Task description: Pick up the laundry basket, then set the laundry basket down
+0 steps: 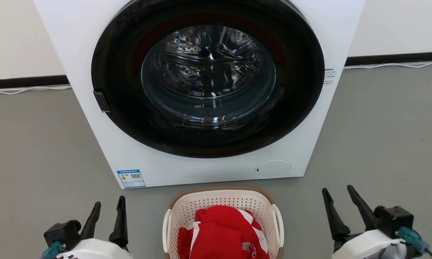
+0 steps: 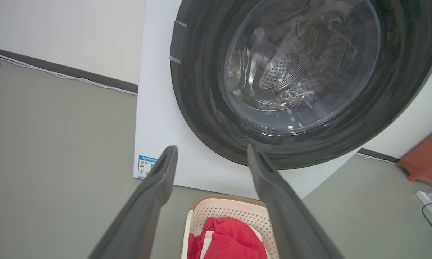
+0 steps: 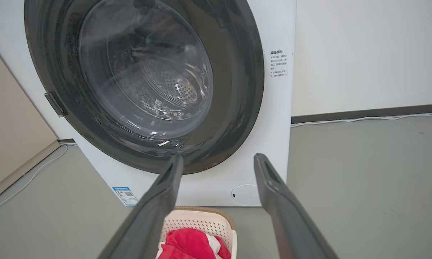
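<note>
Left gripper: Your left gripper (image 1: 109, 202) sat at the lower left of the head view, fingers spread wide and holding nothing.
Right gripper: Your right gripper (image 1: 337, 190) sat at the lower right, likewise spread and empty.
Basket: The laundry basket (image 1: 221, 199) stood on the floor (image 1: 39, 151) at bottom centre, between your grippers and apart from both.
Handling: You could have judged it light and fairly stiff, though thin perforated plastic may flex. The red garment (image 1: 219, 232) inside was soft and probably added little weight.
Hold: The left handle (image 1: 165, 226) and right handle (image 1: 280, 223) were your best grips, one per gripper. Smooth plastic might have slipped, so a level lift mattered.
In the way: The washing machine (image 1: 201, 171) stood just beyond the far rim, its door (image 1: 208, 144) shut, leaving little room forward.
Further off: A white cable (image 1: 25, 89) ran along the wall base. An orange box (image 2: 428, 160) and a power strip (image 2: 431, 199) lay at the right edge of the left wrist view.
</note>
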